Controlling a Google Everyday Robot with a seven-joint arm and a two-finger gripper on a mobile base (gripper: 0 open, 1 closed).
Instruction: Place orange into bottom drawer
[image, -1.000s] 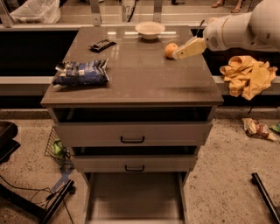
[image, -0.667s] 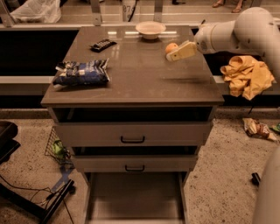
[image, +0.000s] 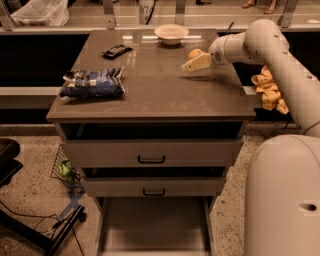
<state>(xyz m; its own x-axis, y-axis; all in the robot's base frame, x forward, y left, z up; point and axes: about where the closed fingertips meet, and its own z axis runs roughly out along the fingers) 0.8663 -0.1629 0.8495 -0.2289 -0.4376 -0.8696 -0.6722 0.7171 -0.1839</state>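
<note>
The orange (image: 194, 52) is on the right rear part of the brown cabinet top (image: 150, 95), in front of the white bowl (image: 171, 32). My gripper (image: 195, 63) is right at the orange, reaching in from the right, its cream parts just in front of and below the fruit. The orange is partly hidden by it. The bottom drawer (image: 155, 227) is pulled out at the foot of the cabinet, with a flat bare floor. The two drawers above it, with black handles, are pushed in.
A blue snack bag (image: 92, 83) lies at the left front of the top and a black object (image: 117, 50) at the left rear. A yellow-orange cloth (image: 270, 90) lies right of the cabinet. My white base (image: 282, 195) fills the lower right. Cables and a green item (image: 65, 170) are on the floor at left.
My arm has swung in, so the gripper now sits closer over the orange. More of the arm and base fills the right side. The orange has stayed about in place.
</note>
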